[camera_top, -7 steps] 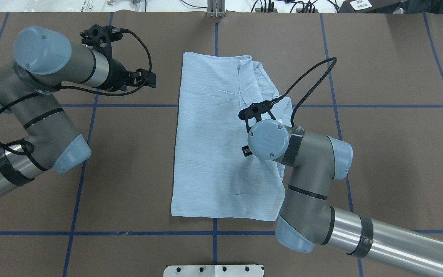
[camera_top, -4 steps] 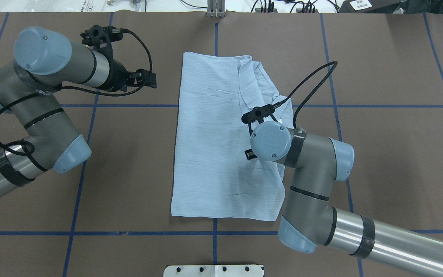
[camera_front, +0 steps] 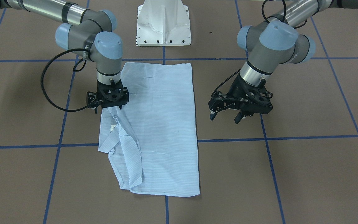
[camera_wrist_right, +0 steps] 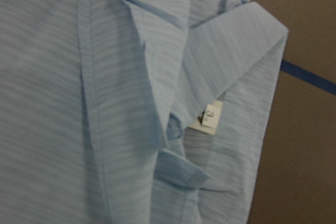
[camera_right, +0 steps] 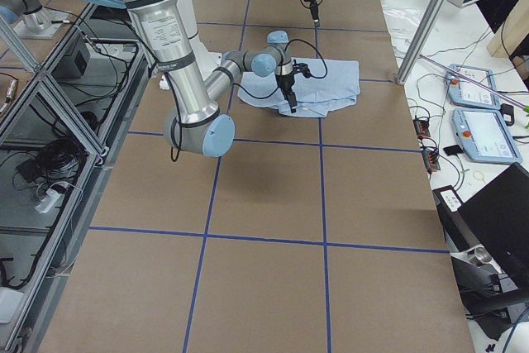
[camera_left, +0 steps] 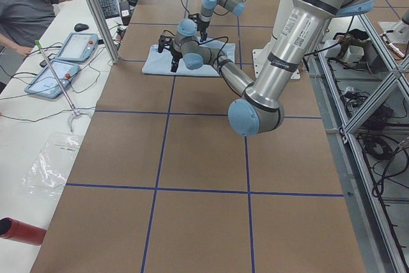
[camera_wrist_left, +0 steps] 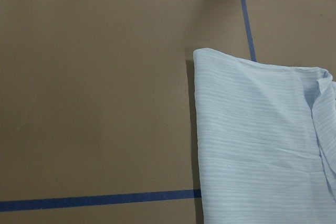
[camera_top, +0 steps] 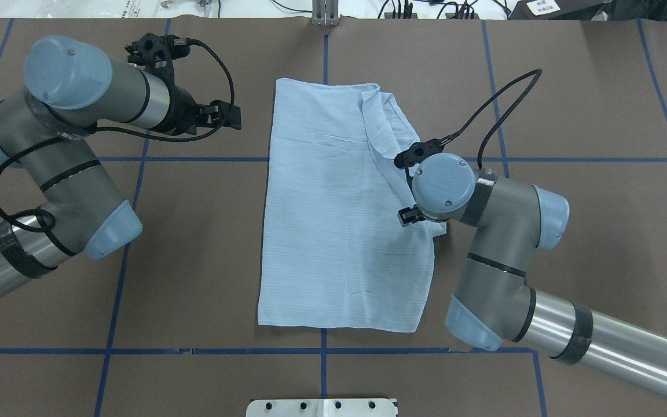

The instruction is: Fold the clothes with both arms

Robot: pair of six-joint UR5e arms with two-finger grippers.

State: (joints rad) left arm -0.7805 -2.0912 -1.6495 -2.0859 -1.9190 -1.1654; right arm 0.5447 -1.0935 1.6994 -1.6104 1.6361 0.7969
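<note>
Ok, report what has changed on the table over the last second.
The right claw slid across the shirt toward its edge on the robot's right and slightly away from the robot; it is open and grips no cloth. The left claw barely shifted, open beside the shirt. The shirt's right edge shifted outward a little and its folds changed.

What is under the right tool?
The shirt: its folded collar and a white label show in the wrist view. Whether the right tool touches the cloth cannot be seen; its own body hides the contact.
</note>
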